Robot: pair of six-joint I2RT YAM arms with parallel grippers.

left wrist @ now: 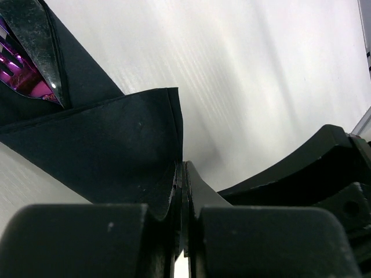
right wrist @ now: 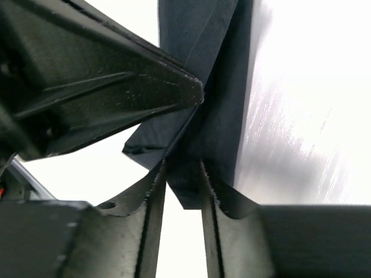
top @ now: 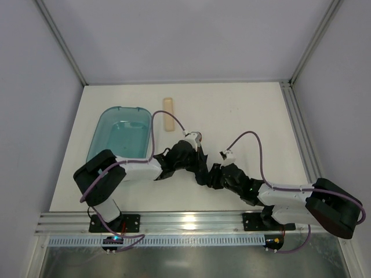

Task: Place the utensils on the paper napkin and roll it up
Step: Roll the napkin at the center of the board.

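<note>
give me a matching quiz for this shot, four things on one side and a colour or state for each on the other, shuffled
Things
1. tub
2. flat stick
3. left gripper
4. right gripper

Colour or state
a. jaws parted, a corner of the napkin between them
b. translucent teal
c. pinched shut on the napkin's edge
d. pale beige, lying just right of the tub

Pairs: 1-b, 2-d, 3-c, 4-a
</note>
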